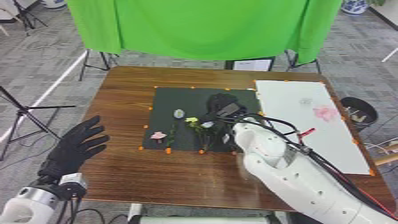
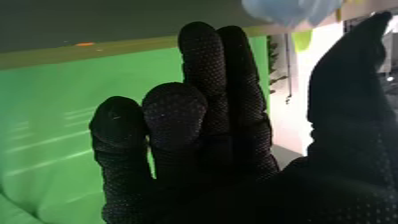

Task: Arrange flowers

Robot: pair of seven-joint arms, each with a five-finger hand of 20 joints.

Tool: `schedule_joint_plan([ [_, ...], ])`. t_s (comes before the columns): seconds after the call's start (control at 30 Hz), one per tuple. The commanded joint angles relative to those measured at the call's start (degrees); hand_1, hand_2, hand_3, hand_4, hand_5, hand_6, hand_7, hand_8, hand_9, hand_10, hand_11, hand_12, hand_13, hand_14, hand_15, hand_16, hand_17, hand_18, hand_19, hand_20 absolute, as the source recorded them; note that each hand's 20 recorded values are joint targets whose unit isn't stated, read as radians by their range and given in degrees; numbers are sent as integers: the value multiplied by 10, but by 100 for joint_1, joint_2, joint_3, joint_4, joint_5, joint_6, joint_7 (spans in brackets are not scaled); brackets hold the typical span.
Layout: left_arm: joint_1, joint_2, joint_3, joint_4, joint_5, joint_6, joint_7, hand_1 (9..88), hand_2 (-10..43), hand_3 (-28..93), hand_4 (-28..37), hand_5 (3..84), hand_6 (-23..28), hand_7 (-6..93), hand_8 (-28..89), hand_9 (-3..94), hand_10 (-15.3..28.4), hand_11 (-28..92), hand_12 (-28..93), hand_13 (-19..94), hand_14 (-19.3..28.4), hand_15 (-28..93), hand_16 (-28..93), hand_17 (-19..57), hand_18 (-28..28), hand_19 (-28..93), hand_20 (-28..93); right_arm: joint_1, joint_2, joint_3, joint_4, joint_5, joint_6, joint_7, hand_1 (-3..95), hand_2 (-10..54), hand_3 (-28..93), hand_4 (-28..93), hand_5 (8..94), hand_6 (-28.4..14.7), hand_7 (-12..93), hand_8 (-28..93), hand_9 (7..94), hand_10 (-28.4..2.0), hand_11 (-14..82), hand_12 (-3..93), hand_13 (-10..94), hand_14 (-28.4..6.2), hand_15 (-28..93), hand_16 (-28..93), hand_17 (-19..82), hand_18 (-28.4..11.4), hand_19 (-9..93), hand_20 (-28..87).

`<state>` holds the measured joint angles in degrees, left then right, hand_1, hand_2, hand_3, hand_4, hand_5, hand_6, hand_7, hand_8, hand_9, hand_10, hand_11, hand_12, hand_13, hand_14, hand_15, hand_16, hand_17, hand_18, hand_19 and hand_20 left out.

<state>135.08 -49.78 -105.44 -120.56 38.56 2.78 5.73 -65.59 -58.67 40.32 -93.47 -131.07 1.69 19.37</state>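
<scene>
Out over the dark mat (image 1: 164, 104), the right hand (image 1: 219, 102) has its fingers partly curled, grasping nothing, near the yellow flower (image 1: 191, 119). Those cables (image 1: 308, 151) along its arm could, I'd guess, snag stems and drag blooms askew.

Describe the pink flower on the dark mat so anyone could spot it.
On the brown table lies a dark mat. Near its corner closest to the robot's left hand is the pink flower; its neighbours are a pale flower and a yellow flower.
</scene>
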Motion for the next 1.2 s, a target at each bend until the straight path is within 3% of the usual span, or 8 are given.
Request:
schedule_joint_plan([
  [0.03,80,-92,-46,-30,10,-46,-51,274,1,691,-255,244,28,231,-125,207,123,253,162,170,161,393,-20,-96,222,429,114,-198,513,876,-597,341,248,179,191,-61,848,-283,548,2,435,-175,650,-101,383,293,672,-77,788,309,344,-201,927,557],
  [0.27,260,-177,-169,-99,13,14,4,272,1,692,-255,243,28,233,-125,208,124,252,163,171,162,392,-18,-96,222,429,116,-595,1611,2019,-582,791,-477,1326,191,-75,874,-269,345,-35,425,-181,406,-133,363,272,505,-106,783,252,273,-212,865,547],
  [0.3,327,12,-120,-101,-114,133,144,272,0,694,-255,244,28,233,-125,208,124,252,164,171,162,392,-18,-96,222,429,116,-706,1720,2196,-530,810,-564,1497,195,-79,877,-267,317,-39,420,-180,375,-137,350,270,486,-109,781,238,262,-213,857,545],
  [0.33,275,-157,-163,-106,0,43,34,271,0,695,-255,244,28,234,-125,208,124,253,164,171,162,392,-18,-96,222,429,116,-728,1830,2276,-422,825,-664,1635,202,-86,882,-265,272,-54,388,-167,322,-148,315,267,449,-116,778,211,242,-214,838,542],
  [0.43,277,-135,-154,-100,-15,44,35,271,-1,696,-257,244,28,236,-125,208,124,253,165,171,162,394,-18,-96,222,429,116,-855,1997,2612,-205,1054,-1292,2155,210,-90,884,-262,197,-82,286,-121,233,-164,213,262,372,-128,758,168,195,-215,790,533],
  [0.53,282,-153,-154,-97,-15,46,23,271,0,696,-257,244,28,237,-126,208,123,252,165,171,162,394,-18,-96,222,429,117,-999,2047,2811,71,1233,-1316,2297,216,-88,877,-263,148,-108,171,-67,179,-179,95,257,325,-134,723,140,168,-214,755,525],
  [0.7,283,-164,-167,-109,10,21,-13,271,-1,696,-258,244,28,236,-127,209,124,253,165,171,164,395,-18,-96,223,429,116,-1212,2074,2928,312,1266,-1324,2216,224,-95,879,-271,142,-107,160,-58,188,-180,61,251,341,-127,710,133,169,-215,749,522],
  [1.2,228,-147,-141,-100,3,14,-81,273,0,696,-262,251,29,238,-127,214,125,257,164,175,165,400,-20,-95,223,430,116,-931,1902,2373,884,1392,-430,1607,286,-95,897,-282,248,-60,321,-159,370,-117,202,195,524,-79,772,182,243,-208,817,526],
])
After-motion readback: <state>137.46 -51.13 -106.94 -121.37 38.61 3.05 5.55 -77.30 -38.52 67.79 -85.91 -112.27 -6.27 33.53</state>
